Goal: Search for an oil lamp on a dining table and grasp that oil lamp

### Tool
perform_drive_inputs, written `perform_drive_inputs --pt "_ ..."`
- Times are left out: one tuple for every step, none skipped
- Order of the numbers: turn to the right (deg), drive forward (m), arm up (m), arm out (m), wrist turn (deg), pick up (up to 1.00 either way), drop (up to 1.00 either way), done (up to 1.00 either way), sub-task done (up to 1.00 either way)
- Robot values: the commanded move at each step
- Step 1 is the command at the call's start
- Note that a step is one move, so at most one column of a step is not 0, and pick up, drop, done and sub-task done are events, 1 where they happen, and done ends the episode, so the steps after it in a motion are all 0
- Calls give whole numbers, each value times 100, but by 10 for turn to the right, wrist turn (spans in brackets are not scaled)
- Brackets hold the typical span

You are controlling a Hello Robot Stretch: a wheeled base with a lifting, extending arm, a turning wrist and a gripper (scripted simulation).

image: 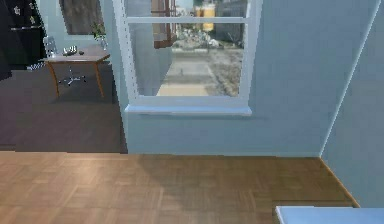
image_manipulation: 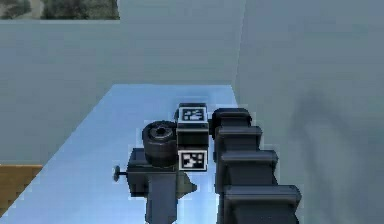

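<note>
Gripper [image_manipulation: 152, 180] sits against the pale blue tabletop [image_manipulation: 85, 150] — grip and load can't be told. Wooden table [image: 78, 57] at ten o'clock ahead — small things [image: 68, 49] on it, too tiny to call a lamp.

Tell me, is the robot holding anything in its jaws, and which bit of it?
Cannot tell: the jaws show against the pale blue surface, but their far end cannot be made out.

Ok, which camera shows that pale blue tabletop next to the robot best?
The arm side view: the pale blue tabletop spreads across it up to the wall. The forward view catches a small pale corner at its bottom right, likely the same top.
</note>
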Motion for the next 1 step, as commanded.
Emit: perform_drive_inputs --pt "0 0 0 0 450 0 0 0 0"
